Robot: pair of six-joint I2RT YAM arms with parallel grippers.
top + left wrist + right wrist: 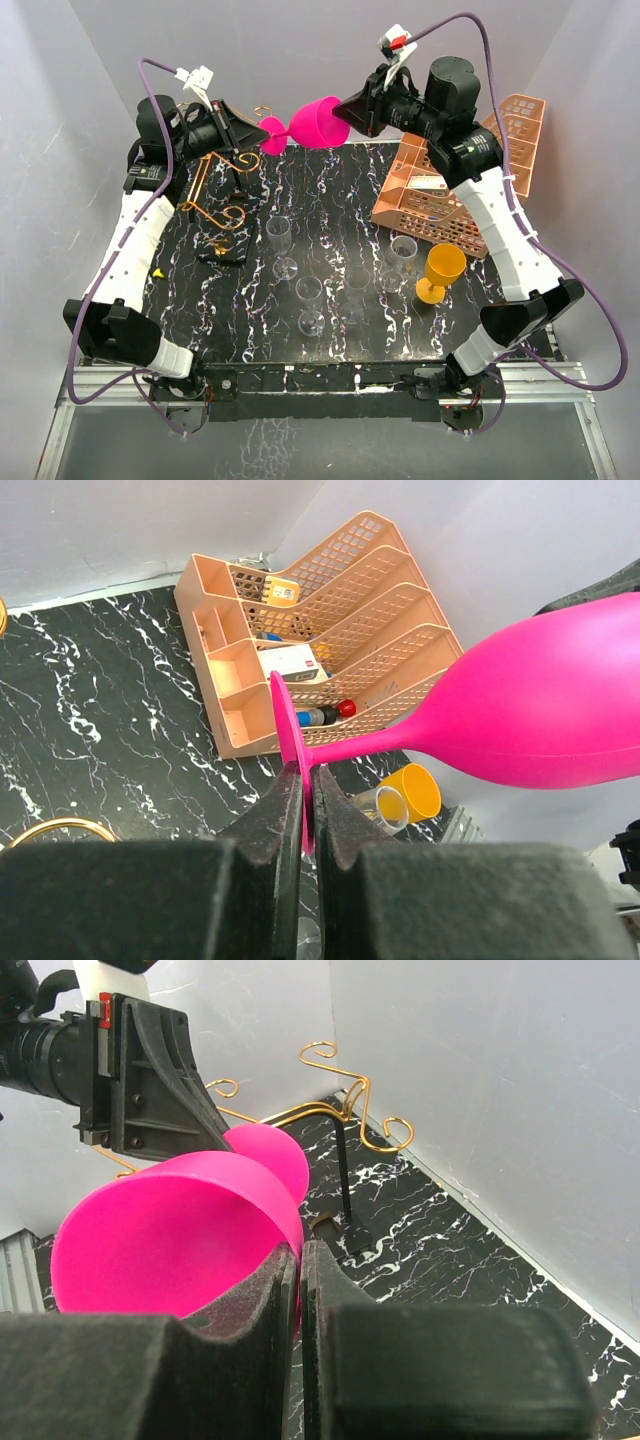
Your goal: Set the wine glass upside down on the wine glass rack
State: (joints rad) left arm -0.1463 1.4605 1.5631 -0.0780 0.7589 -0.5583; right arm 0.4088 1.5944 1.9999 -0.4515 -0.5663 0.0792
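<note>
A pink wine glass hangs on its side in the air between both arms, above the far edge of the table. My left gripper is shut on the glass's round foot. My right gripper is shut on the bowl's rim. The wine glass rack, gold wire with scroll ends and a dark post, stands at the far left below the left gripper. It also shows in the right wrist view.
An orange perforated tray rack stands at the far right. Several clear glasses and an orange goblet stand mid-table. White walls close the back and sides.
</note>
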